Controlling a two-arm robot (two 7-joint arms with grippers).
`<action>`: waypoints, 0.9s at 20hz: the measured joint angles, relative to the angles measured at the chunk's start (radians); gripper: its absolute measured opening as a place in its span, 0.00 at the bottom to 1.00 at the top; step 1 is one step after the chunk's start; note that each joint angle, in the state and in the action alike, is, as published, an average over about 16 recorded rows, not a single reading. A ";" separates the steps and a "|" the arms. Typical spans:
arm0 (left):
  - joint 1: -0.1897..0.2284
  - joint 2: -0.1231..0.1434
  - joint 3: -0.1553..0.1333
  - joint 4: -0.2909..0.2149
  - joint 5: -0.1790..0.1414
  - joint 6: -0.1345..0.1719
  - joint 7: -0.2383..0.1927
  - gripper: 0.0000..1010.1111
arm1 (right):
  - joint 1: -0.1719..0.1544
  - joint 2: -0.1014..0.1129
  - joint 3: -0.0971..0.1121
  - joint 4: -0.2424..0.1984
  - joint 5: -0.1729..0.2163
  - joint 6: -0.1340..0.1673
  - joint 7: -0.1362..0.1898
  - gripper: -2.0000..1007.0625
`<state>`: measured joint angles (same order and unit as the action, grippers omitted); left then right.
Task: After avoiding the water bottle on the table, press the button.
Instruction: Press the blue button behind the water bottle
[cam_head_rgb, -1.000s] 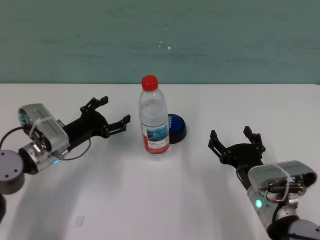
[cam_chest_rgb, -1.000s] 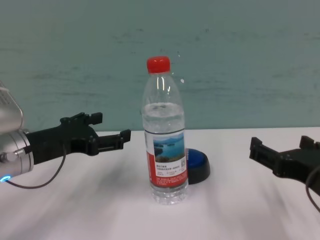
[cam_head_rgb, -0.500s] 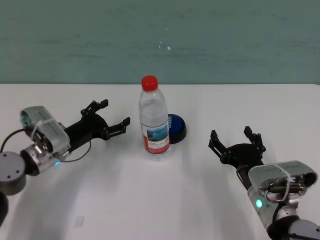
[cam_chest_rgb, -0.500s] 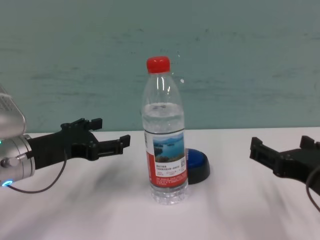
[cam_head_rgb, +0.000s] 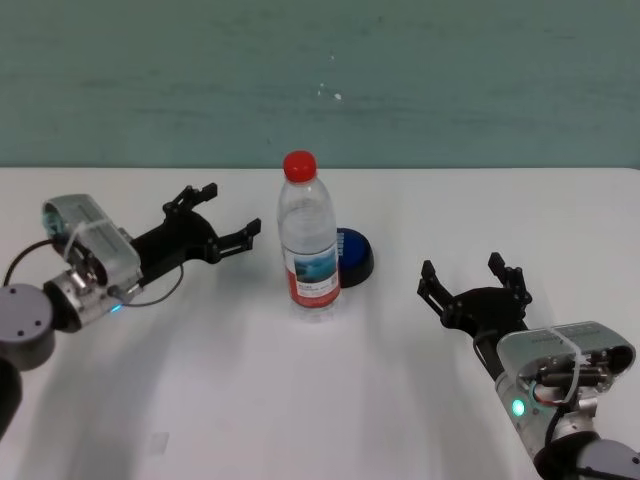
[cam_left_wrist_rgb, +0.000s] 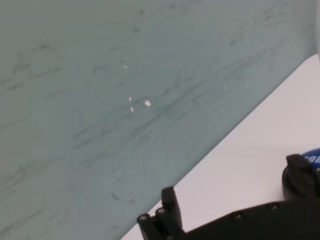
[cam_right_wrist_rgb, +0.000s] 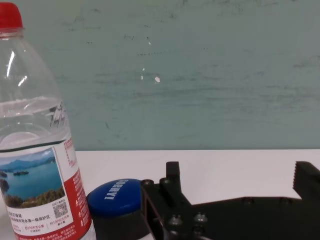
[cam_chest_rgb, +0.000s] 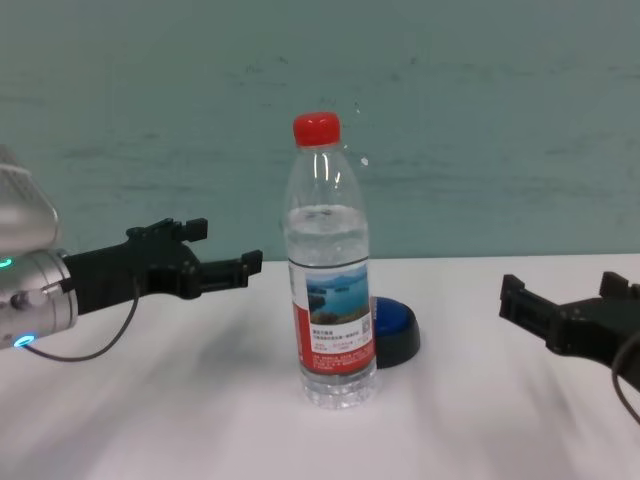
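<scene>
water bottle (cam_head_rgb: 308, 243) fronts button (cam_head_rgb: 354, 254); table (cam_head_rgb: 230, 380) bare either side

The bottle (cam_head_rgb: 308, 240) stands upright near the middle of the table (cam_head_rgb: 300, 400), in front of me. The button (cam_head_rgb: 355, 256) sits on the table just behind the bottle and a little to my right, partly hidden by it. My left gripper (cam_head_rgb: 228, 222) hangs above the table to the left of the bottle, near it but apart, pointing toward it. My right gripper (cam_head_rgb: 474, 279) is over the table's right side, well apart from the bottle and the button and nearer to me than both. The bottle stands between my two grippers. Behind the table's far edge rises the wall (cam_head_rgb: 320, 80).
</scene>
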<state>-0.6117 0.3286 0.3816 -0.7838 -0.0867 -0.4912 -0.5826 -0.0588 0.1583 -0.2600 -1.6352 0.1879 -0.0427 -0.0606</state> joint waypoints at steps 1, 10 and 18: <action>-0.008 -0.003 0.001 0.010 0.001 -0.003 -0.002 0.99 | 0.000 0.000 0.000 0.000 0.000 0.000 0.000 1.00; -0.071 -0.032 0.008 0.086 0.010 -0.030 -0.015 0.99 | 0.000 0.000 0.000 0.000 0.000 0.000 0.000 1.00; -0.064 -0.030 0.004 0.055 0.016 -0.016 -0.003 0.99 | 0.000 0.000 0.000 0.000 0.000 0.000 0.000 1.00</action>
<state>-0.6761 0.2990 0.3860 -0.7288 -0.0711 -0.5071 -0.5856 -0.0588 0.1583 -0.2600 -1.6352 0.1879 -0.0427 -0.0606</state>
